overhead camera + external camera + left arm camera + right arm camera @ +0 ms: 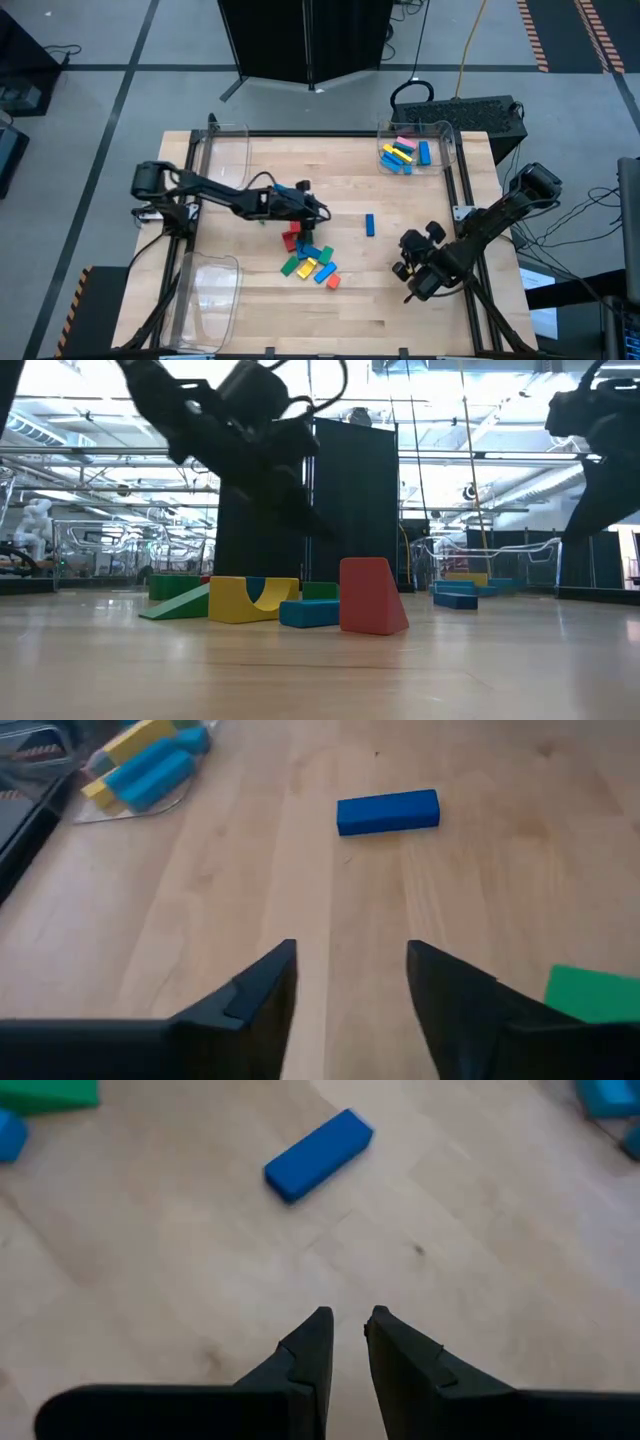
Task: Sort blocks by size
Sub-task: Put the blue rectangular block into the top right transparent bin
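Observation:
Several small blocks (305, 255) in red, green, blue, yellow and orange lie in a pile at the table's middle; the low view shows the pile (290, 600) close up. A lone blue block (369, 224) lies flat to the pile's right and also shows in the left wrist view (388, 811) and the right wrist view (318, 1154). My left gripper (320, 210) (350, 960) is open and empty, above the table just beyond the pile. My right gripper (408, 252) (348, 1320) is moving, to the right of the lone block, empty, with only a slit between its fingertips.
A clear bin (440, 135) at the far right holds several blue, yellow and pink blocks (403, 153). Two more clear bins stand on the left, one at the far edge (225, 150) and one at the near edge (210, 290). Bare wood lies near the front edge.

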You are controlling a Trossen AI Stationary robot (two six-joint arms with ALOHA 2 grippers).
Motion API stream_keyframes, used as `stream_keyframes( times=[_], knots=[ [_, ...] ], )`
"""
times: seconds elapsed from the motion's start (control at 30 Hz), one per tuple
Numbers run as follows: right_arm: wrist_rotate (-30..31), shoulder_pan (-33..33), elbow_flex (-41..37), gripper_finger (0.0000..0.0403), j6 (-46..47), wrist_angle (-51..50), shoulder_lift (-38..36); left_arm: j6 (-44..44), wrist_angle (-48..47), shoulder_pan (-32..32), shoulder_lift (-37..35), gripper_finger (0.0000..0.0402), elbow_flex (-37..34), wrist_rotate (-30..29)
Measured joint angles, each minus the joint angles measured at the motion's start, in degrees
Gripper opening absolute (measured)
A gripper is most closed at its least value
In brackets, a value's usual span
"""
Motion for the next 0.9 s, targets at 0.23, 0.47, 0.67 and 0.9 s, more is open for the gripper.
stream_keyframes(
  times=[0.23, 0.47, 0.67, 0.9],
  knots=[
    [2.3, -0.9, -4.9, 0.0057, 0.7, 6.5, 0.5, 1.6, -0.7, 0.2, 6.5, 0.0287, 7.7, 0.0],
    [5.3, -6.4, -13.1, 0.0025, -6.6, 20.0, 0.6, 1.9, -1.4, 0.2, 7.9, 0.0308, 9.5, 0.0],
    [5.7, -11.4, -16.2, 0.0003, -21.4, 36.6, 0.6, 3.3, -1.5, 0.2, 7.9, 0.0309, 9.6, 0.0],
    [4.8, -16.4, -16.3, 0.0001, -26.7, 40.2, 0.8, 3.3, -2.2, 0.2, 7.9, 0.0309, 9.6, 0.0]
  ],
)
